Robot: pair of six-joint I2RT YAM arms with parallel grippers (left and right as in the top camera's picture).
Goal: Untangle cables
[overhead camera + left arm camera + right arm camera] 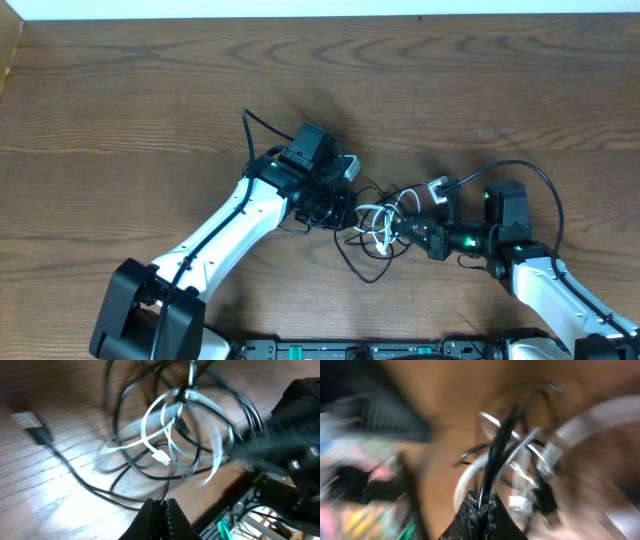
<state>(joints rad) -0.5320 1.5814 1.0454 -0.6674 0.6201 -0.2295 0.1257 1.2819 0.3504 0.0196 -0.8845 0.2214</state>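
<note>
Pinching a black cord [497, 455] that rises straight out from between its closed fingers, the right gripper [485, 507] sits at the right edge of the cables [385, 225]. The left gripper [161, 510] is closed to a narrow line too. Black strands run right up to its tips, but I cannot tell whether one is caught between them. The knot lies between the two grippers, just in front of each, with its long axis running roughly from one gripper to the other across the wooden table [150, 100]. Both arms look about equally near. At the middle a white cord [160, 425] winds through black loops. A plug [32, 425] lies free to one side, and one black loop trails toward the robot's base. Drawing the grippers apart along that axis would likely either spread the knot or tighten it. No container shows.
</note>
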